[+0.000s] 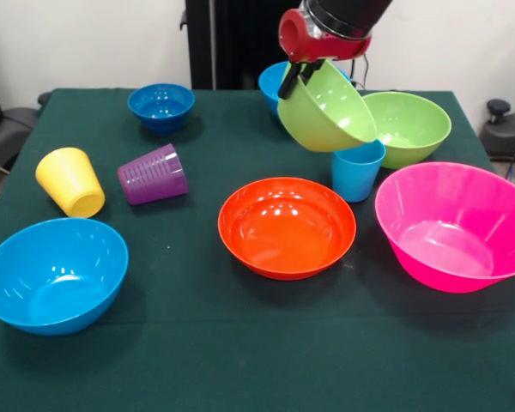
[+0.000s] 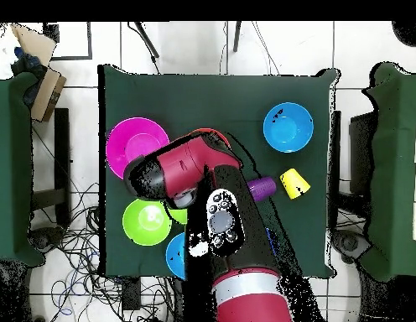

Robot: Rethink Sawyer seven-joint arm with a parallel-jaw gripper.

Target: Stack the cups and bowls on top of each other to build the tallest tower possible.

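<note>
1. A glossy lime green plastic bowl (image 1: 330, 107) hangs tilted in the air, its rim pinched by the red and black gripper (image 1: 293, 79), directly above a light blue plastic cup (image 1: 357, 170) near the table's far edge.
2. Judgement: level the bowl and centre it before release, or it could slide off.
3. The front view shows the grip and cup; overhead, the arm (image 2: 213, 214) mostly hides both but shows the green table's (image 2: 312, 101) corners.

Bright even overhead light; glare spots on orange bowl (image 1: 287, 227); soft shadows.
</note>
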